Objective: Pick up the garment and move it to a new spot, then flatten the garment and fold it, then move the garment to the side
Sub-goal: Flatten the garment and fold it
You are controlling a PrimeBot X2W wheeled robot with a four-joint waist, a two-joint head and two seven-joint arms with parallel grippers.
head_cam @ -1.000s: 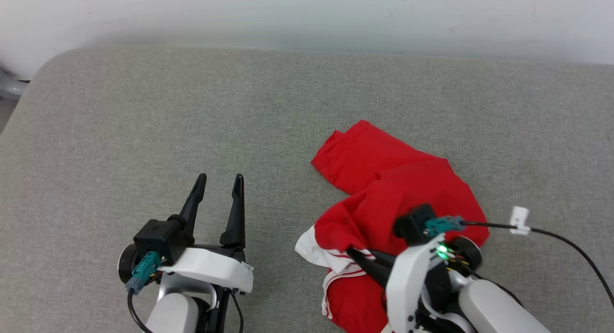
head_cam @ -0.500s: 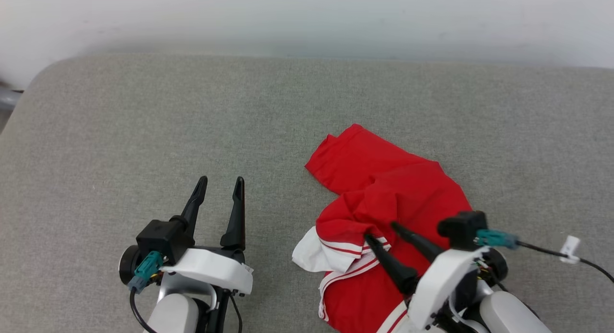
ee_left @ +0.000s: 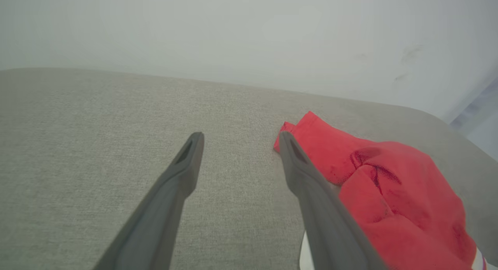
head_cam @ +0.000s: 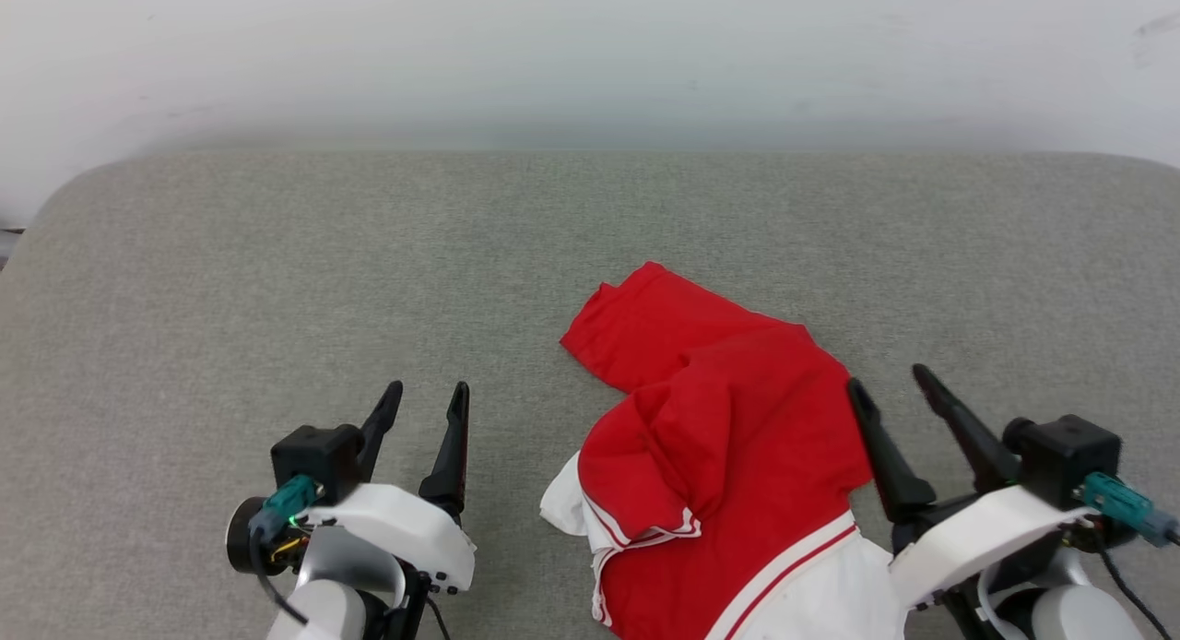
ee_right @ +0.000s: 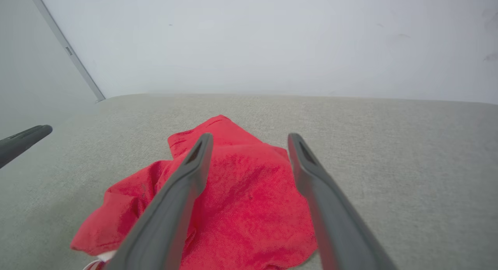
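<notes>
The garment (head_cam: 737, 419) is soft matt cloth, creased and dull, trim and all. The bench (head_cam: 323, 271) wears coarse grey woven fabric. The left end effector (head_cam: 426, 393) and right end effector (head_cam: 887, 377) have matt dark fingers, plastic by the look, on smooth white shells.

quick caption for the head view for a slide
Crumpled red shirt lies on the grey surface between the open left gripper and open right gripper, neither holding it.
</notes>
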